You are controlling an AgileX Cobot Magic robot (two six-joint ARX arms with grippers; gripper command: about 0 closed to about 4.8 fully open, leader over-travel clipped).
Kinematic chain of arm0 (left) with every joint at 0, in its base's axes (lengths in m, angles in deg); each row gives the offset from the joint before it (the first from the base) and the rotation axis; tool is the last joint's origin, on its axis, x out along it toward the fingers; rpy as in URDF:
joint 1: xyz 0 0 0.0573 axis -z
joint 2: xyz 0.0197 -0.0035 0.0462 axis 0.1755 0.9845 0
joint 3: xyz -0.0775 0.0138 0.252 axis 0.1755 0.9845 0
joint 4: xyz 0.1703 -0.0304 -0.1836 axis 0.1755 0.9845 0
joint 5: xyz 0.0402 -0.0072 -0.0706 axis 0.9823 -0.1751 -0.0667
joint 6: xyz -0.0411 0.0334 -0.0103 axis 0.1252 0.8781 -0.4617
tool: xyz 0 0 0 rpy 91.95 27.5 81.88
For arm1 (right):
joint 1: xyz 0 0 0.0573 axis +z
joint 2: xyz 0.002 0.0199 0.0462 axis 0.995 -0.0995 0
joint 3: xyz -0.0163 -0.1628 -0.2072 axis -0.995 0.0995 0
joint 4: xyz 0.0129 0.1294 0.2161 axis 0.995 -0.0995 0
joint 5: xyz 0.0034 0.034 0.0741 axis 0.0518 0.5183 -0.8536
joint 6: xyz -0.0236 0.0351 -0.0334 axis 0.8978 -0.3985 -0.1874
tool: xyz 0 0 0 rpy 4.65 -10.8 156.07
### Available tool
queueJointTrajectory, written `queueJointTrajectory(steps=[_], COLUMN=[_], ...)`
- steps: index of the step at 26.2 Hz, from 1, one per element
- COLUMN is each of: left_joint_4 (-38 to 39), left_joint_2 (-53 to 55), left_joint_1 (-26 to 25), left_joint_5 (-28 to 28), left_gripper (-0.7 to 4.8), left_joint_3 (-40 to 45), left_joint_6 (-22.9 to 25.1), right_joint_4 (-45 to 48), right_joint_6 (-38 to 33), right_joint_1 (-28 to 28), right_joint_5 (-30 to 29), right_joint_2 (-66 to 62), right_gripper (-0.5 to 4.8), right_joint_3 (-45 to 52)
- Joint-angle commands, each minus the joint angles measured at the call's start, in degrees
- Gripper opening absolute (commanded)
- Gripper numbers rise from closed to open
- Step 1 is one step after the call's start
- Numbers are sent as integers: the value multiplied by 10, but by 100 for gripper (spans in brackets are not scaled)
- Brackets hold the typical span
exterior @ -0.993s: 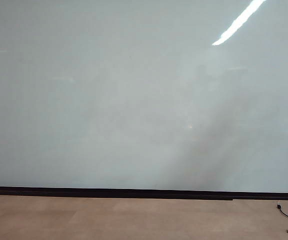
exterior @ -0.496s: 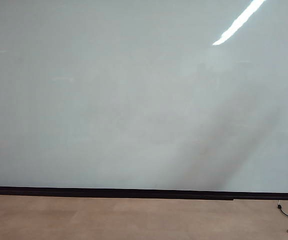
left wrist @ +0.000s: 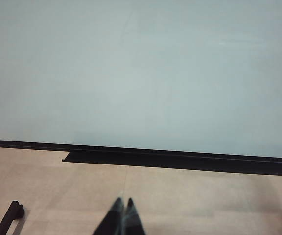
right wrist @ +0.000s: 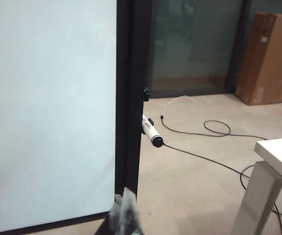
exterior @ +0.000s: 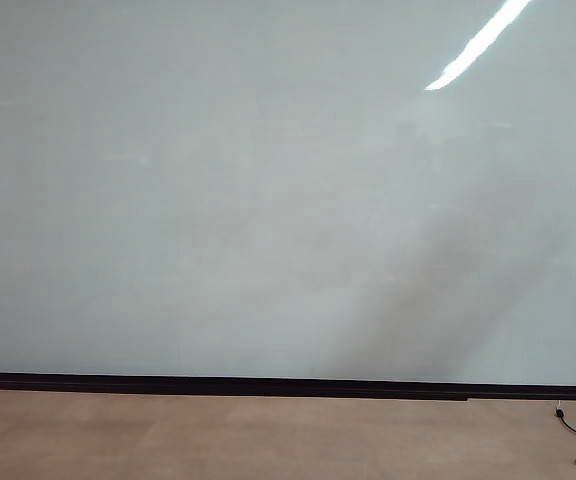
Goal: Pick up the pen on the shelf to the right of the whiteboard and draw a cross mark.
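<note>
Right gripper [right wrist: 124, 208] sits with its fingertips pressed together, nothing between them, pointing at the black side frame [right wrist: 129, 98] of the whiteboard [right wrist: 48, 107]. Past that frame the pen [right wrist: 152, 132] pokes out, white barrel with dark print, dark end toward the camera. Behind it a black cable [right wrist: 199, 154] snakes over the floor, a white table [right wrist: 278, 152] beside it, a cardboard box [right wrist: 268, 58] at the back. Left gripper [left wrist: 123, 218] is pinched closed too, empty, well above the floor, facing the board's black bottom strip [left wrist: 180, 160]. From the room camera, the board is blank.
</note>
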Motion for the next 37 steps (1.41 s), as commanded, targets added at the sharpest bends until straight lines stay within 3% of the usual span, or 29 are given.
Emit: queueJointTrajectory(steps=[1, 2, 4, 5, 12, 17, 22, 26, 30, 37], left_joint_4=[-5, -5, -5, -5, -5, -5, -5, -5, -5, -5], left_joint_2=[0, 0, 0, 0, 0, 0, 0, 0, 0, 0], left_joint_1=[0, 0, 0, 0, 0, 0, 0, 0, 0, 0], left_joint_5=[-2, -2, -2, -2, -2, -2, -2, -2, -2, -2], left_gripper=[-4, -5, -5, -4, -4, -4, -5, -5, -5, -4], left_joint_3=[-2, -2, -2, -2, -2, -2, -2, -2, -2, -2], left_joint_6=[3, 3, 2, 2, 3, 3, 3, 3, 3, 3], right_joint_4=[8, 12, 57, 81, 232, 295, 427, 551, 745, 760], right_joint_6=[12, 20, 47, 50, 57, 67, 74, 57, -10, -14], right_joint_1=[-1, -1, -1, -2, -66, -139, -238, -261, -279, -275], right_joint_5=[9, 9, -13, -24, -179, -279, -389, -393, -393, -444], right_joint_2=[-65, -86, -169, -196, -317, -371, -460, -556, -723, -877], right_gripper=[4, 25, 200, 226, 228, 314, 320, 319, 319, 319], right_joint_3=[-38, -49, -81, -88, -89, -89, -89, -89, -93, -158])
